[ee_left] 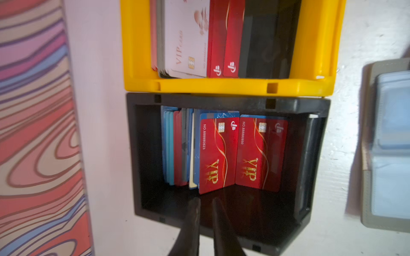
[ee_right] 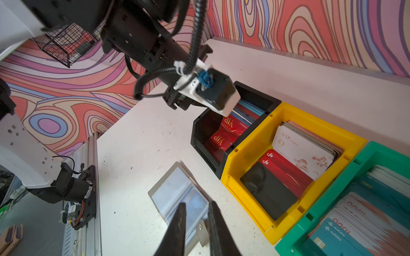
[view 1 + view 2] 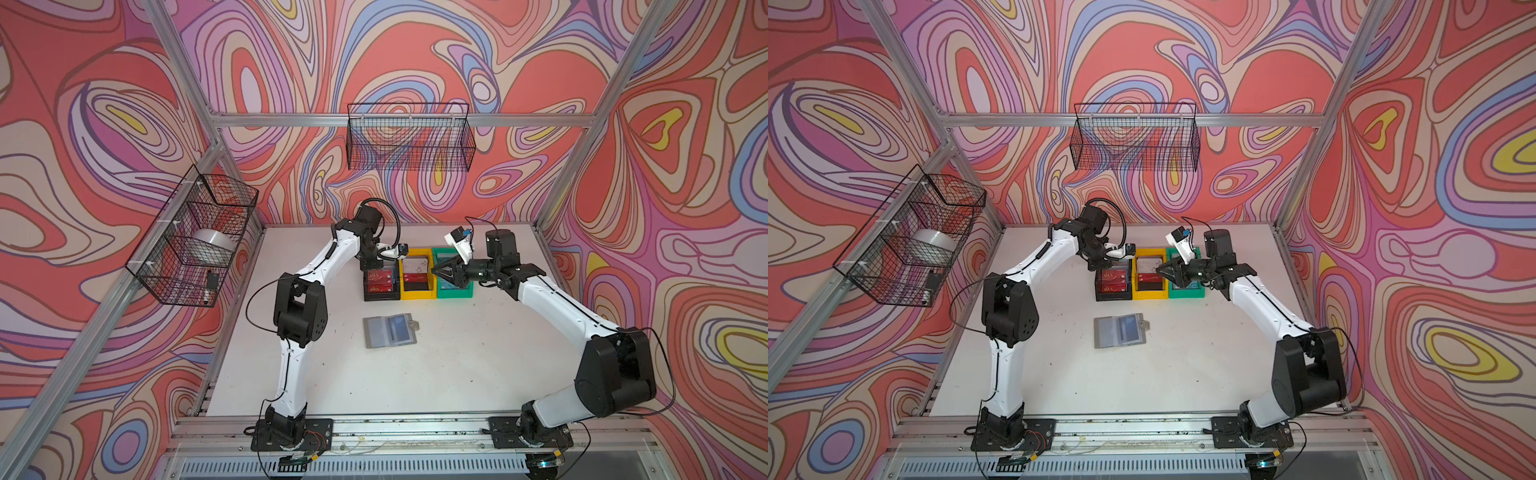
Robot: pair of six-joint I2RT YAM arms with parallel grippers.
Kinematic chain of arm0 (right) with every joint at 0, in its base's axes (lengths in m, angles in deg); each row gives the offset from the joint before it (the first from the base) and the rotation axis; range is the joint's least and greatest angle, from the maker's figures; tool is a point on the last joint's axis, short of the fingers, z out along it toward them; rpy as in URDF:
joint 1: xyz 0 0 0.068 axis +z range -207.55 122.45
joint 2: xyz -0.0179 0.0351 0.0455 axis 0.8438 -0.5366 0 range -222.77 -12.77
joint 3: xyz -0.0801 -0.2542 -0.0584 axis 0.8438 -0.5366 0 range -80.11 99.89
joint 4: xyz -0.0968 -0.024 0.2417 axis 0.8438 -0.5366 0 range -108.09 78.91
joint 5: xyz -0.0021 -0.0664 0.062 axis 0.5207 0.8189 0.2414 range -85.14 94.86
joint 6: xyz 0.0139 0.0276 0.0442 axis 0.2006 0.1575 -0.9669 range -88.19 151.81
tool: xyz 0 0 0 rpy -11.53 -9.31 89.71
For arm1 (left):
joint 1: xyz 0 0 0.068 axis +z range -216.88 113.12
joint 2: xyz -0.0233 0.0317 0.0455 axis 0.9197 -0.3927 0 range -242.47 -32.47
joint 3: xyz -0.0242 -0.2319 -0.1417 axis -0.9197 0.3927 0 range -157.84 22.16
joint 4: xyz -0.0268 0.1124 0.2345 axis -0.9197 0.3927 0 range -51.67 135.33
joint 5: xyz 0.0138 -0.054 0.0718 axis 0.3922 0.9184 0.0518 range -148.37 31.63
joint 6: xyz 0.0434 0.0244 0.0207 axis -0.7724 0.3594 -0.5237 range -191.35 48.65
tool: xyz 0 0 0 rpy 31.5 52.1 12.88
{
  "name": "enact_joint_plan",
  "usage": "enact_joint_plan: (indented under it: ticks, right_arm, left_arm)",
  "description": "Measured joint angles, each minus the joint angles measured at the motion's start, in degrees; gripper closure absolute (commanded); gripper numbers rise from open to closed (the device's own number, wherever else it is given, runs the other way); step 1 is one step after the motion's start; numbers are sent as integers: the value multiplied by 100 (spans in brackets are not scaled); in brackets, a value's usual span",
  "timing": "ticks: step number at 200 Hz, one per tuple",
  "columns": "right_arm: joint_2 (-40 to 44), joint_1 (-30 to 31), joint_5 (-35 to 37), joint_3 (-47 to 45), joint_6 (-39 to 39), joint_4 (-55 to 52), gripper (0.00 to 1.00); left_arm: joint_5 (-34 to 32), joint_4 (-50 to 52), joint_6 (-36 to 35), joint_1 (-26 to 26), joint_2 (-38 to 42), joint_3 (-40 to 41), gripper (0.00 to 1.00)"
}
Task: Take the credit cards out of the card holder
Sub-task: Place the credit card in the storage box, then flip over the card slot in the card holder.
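While both arms are hanging over the row of bins at the back of the counter (image 3: 415, 382), the card holder (image 3: 388, 331) is lying opened out flat in the middle, well clear of either tool and closer to the robot's base than the bins are. Its long axis is running side to side, with the snap tab poking out toward the right arm's side. One sleeve is looking darker blue (could be a card in there, can't tell from where I'm standing). The left tool (image 1: 205, 200) is hovering at the black bin (image 1: 221, 102), jaws parted just a crack with nothing between them, right by two red VIP credit cards (image 1: 218, 155) leaning inside. The right tool (image 2: 196, 204) is sitting over the seam between the yellow bin (image 3: 417, 291) and the green bin (image 3: 455, 293), also slightly parted and gripping nothing. I'm guessing whichever goes next has to pull back toward the base. The left one is looking a touch nearer, though the tab end is favouring the right.
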Motion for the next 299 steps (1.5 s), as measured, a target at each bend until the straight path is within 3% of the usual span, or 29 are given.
enact_joint_plan:
  ticks: [39,83,113,152,203,249,299]
  right_arm:
    - [166,0,4,-15,-46,-66,76]
    - [52,0,-138,297,-289,-782,76]
    - [-127,0,-514,153,-855,-782,77]
    - [-264,98,-861,-737,-1759,-131,79]
    - [-1132,879,-732,-1215,-2586,769,84]
    - [-2020,1403,-503,-1217,-3080,1537,86]
    - [-2544,1394,-219,-1095,-3150,1631,87]
  left_arm:
    - [168,-315,380,0,826,507,75]
    - [358,-463,1803,0,1528,1515,75]
    - [815,-798,3101,0,2227,2846,77]
    - [1856,-1934,4795,-24,3338,4962,87]
    - [2474,-3842,6780,-55,4474,7300,100]
    - [2470,-4723,7737,-68,4465,7930,100]
    - [2341,-5462,8334,-68,3550,7873,100]
